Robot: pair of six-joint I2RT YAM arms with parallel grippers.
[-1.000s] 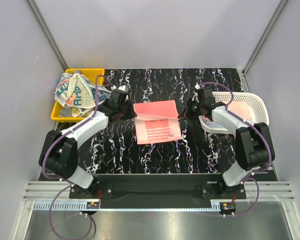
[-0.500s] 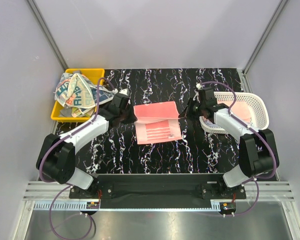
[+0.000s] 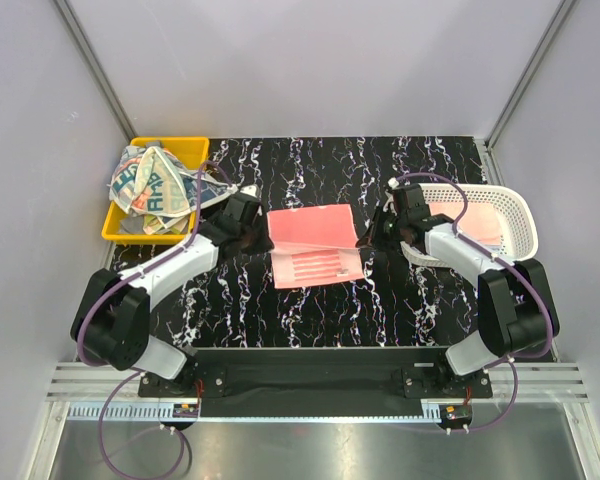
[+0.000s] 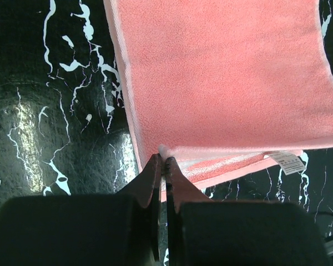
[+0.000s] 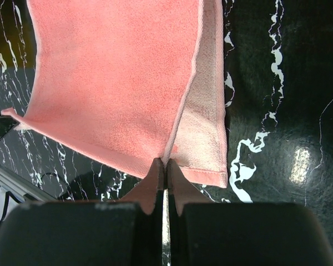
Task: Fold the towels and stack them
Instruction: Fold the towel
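Note:
A pink towel [image 3: 315, 245] with pale stripes lies mid-table, its far half lifted and being folded over the near half. My left gripper [image 3: 261, 235] is shut on the towel's left far corner [image 4: 162, 152]; the lifted flap [image 4: 222, 72] spreads out ahead of it. My right gripper [image 3: 372, 226] is shut on the right far corner [image 5: 165, 160], with the pink towel [image 5: 116, 77] stretching left. Several crumpled beige cloths with teal lettering [image 3: 150, 182] fill the yellow bin. A folded pink towel [image 3: 477, 222] lies in the white basket.
The yellow bin [image 3: 187, 150] stands at the far left of the black marbled table [image 3: 310, 310]. The white mesh basket [image 3: 510, 205] stands at the right, close behind my right arm. Grey walls enclose the table.
Both grippers have moved toward me with the lifted far edge, drawing the pink flap further over the near half. Less of the lower layer shows.

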